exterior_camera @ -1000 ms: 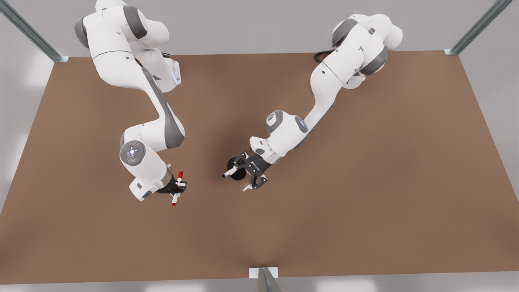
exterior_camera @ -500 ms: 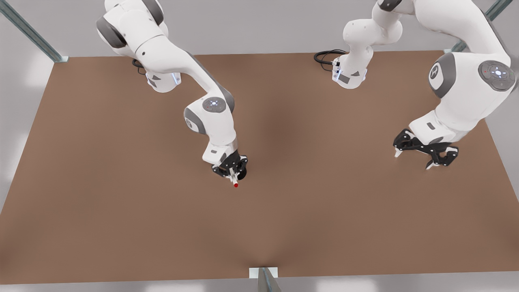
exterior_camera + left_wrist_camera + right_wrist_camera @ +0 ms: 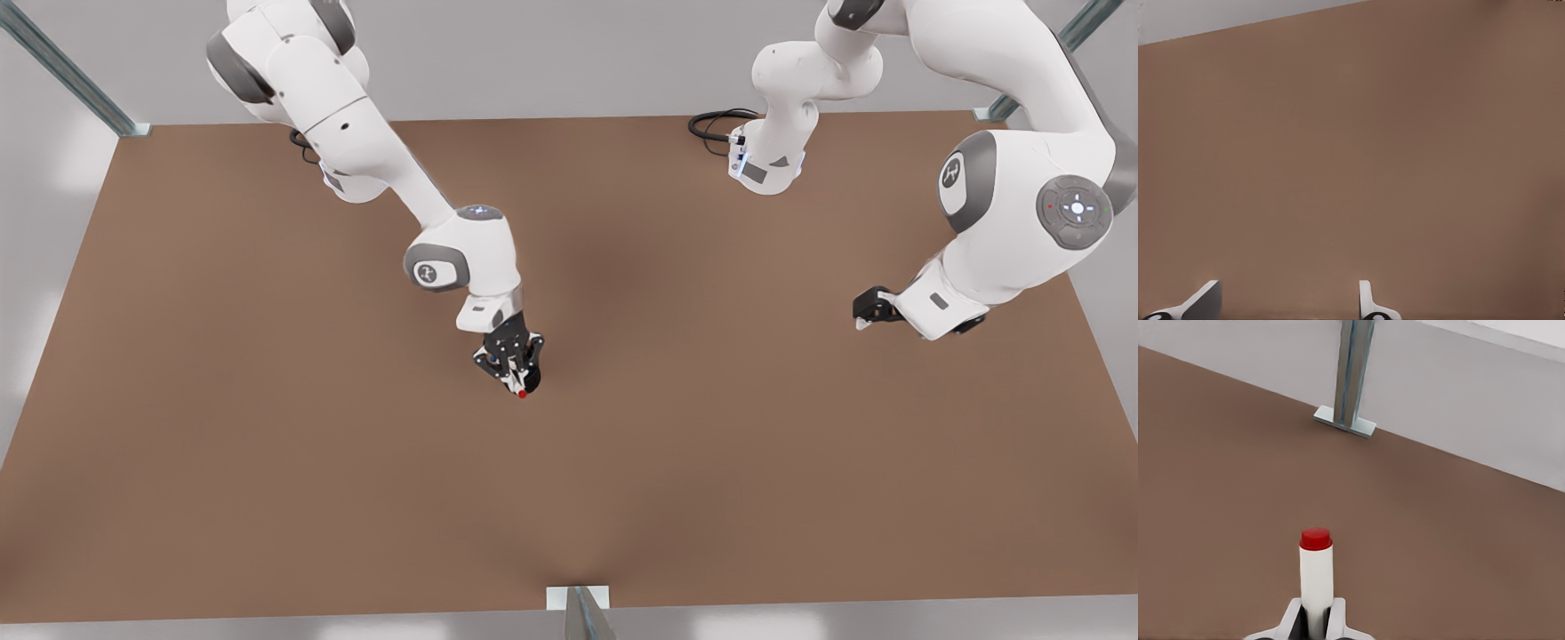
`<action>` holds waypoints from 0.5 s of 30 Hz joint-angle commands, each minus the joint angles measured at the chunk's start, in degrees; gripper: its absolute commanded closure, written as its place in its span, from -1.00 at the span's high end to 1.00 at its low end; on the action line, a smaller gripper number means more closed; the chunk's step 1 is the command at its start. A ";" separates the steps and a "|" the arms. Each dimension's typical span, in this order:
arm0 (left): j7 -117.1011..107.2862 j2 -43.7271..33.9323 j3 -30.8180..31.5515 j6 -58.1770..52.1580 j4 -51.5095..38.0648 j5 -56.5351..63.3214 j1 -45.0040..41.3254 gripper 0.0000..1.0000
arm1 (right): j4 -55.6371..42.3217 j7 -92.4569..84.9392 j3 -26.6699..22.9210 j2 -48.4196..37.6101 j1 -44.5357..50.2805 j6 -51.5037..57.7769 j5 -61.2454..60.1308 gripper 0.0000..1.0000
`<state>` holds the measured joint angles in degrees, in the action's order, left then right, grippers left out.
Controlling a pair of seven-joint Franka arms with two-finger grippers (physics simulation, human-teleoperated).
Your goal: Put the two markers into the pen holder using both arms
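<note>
The right gripper (image 3: 513, 369) — small, black, two-fingered, at the end of the white jointed arm on the front view's left — hangs over the middle of the flat brown table (image 3: 267, 462). Its jaws are closed tight on the thin white-barrelled marker with the red end (image 3: 520, 389). In the right wrist view the two pale fingertips (image 3: 1290, 620) press against either side of the white barrel (image 3: 1317, 577), and the red end points away from the gripper toward a grey metal post (image 3: 1353, 370) standing on a plate at the table's edge.

Directly beneath the right gripper in the front view lies a dark round shape, probably the black cylindrical pen holder (image 3: 533, 380); the gripper covers most of it, and I cannot tell whether the marker's lower end is inside it. A small blue speck shows among the fingers there, too small to identify.

The left gripper (image 3: 869, 311), on the white arm at the front view's right, hangs well apart from the pen holder, near the table's far side edge. Its jaws stand wide apart with nothing between them — in the left wrist view the two pale fingertips (image 3: 1201, 300) frame bare brown tabletop.
</note>
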<state>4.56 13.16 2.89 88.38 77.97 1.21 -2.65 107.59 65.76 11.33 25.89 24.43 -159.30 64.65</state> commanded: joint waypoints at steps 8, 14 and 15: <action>-12.47 -0.15 -0.08 -1.02 -0.10 0.11 -0.07 1.00 | 0.95 62.91 0.01 1.35 0.53 -2.68 29.31 -0.51; -12.64 -0.15 -0.08 -1.20 -0.10 0.11 -0.16 1.00 | 2.71 69.59 0.10 1.44 0.70 -1.89 36.43 -0.50; -12.64 -0.15 -0.08 -1.20 -0.10 0.11 -0.16 1.00 | 2.97 69.67 0.01 1.44 0.70 -1.89 36.51 -0.49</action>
<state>-2.52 13.06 2.80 87.42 77.90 1.28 -2.81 110.40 101.01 11.39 27.39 25.13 -161.77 97.48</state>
